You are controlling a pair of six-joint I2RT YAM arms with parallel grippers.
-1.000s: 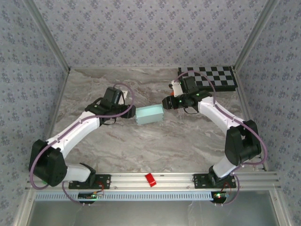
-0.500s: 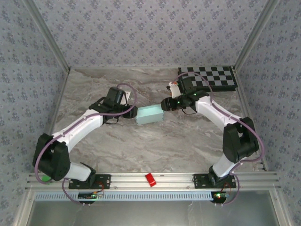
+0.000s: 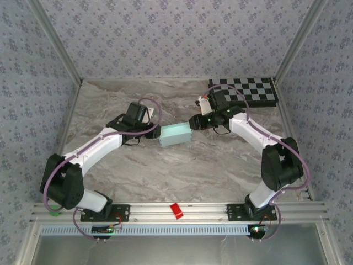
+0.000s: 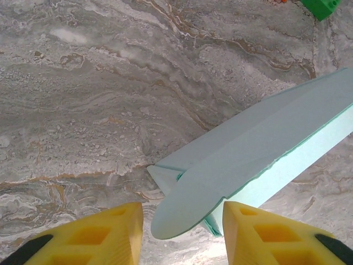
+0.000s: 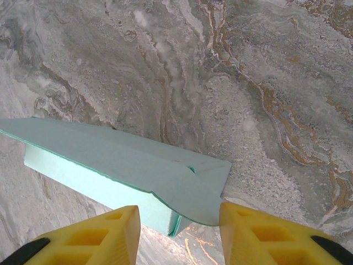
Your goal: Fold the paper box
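The paper box (image 3: 175,134) is pale aqua card, partly folded into a long rectangular shape, lying mid-table between the two arms. My left gripper (image 3: 154,132) stands at its left end, open, yellow fingers (image 4: 94,234) either side of the rounded end flap (image 4: 190,207), not pressing it. My right gripper (image 3: 194,121) is at the box's right end, also open. In the right wrist view the paper box (image 5: 110,160) shows its end flap (image 5: 201,201) lying between the yellow fingers (image 5: 276,237), loose from both.
A black-and-white checkered board (image 3: 251,91) lies at the back right, behind the right arm. A small red piece (image 3: 176,210) sits on the front rail. Patterned walls close in the marble table (image 3: 165,171) on three sides.
The left arm's elbow and shoulder have shifted slightly right while its gripper stayed at the box's left end. The right arm edged a little toward the box. The box has barely moved.
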